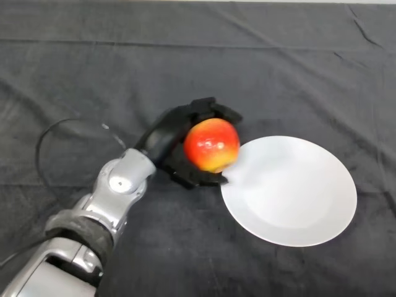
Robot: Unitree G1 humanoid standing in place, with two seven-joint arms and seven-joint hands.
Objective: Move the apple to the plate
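Silver-grey left arm (93, 223) entering from lower left, black hand (176, 139) curled around a red-yellow apple (211, 145), apple held at the left rim of the white plate (297, 204), dark cloth (185, 55) beneath.

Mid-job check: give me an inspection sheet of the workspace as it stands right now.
Surface: table under dark cloth, creased.
Job's things: red-yellow apple in the hand, at the left rim of the white plate; plate holds nothing.
Clutter: nothing seen.
Hand: left hand curled round the apple, silver-grey arm entering from the lower left.
Cables: not reported.
Surroundings: only cloth in view.
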